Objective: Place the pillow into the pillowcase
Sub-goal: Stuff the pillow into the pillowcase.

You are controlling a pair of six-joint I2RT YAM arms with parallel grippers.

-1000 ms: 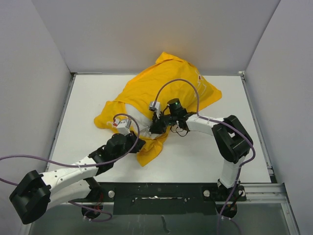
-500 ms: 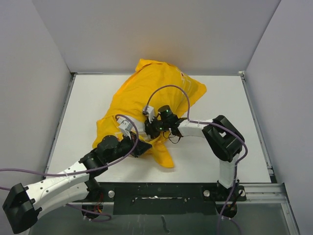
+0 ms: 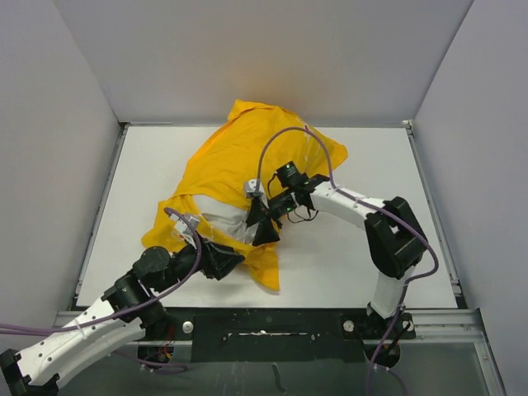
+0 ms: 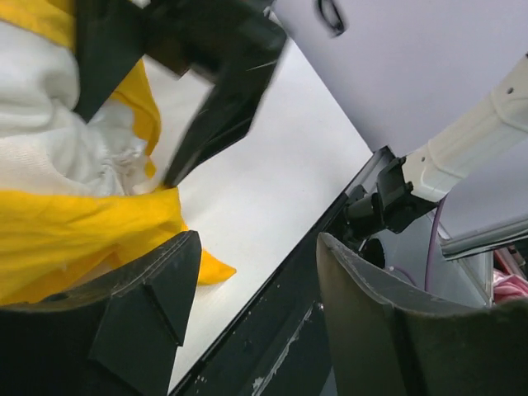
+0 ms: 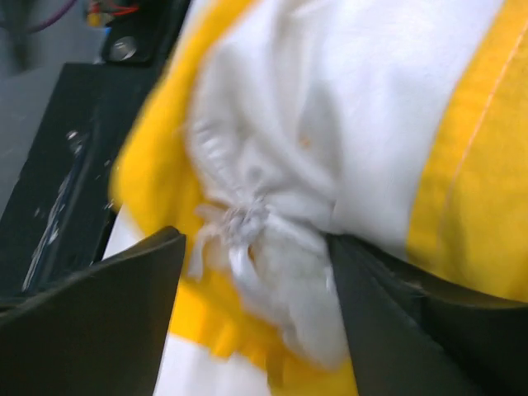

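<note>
Released since a second ago: left gripper (image 3: pixel 233 261) and right gripper (image 3: pixel 258 224) are seen parted, nothing clamped. Pillow (image 3: pixel 216 224) is lodged mostly inside pillowcase (image 3: pixel 247 157) (white end exposed at mouth); final tucking is judged outstanding.

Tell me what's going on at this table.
A white pillow is being stuffed into a yellow pillowcase on the table. Most of the pillow is inside; one wrinkled end shows at the case's mouth. The robot's claws both stand open there, the right claw around that end, the left claw beside the yellow hem.
</note>
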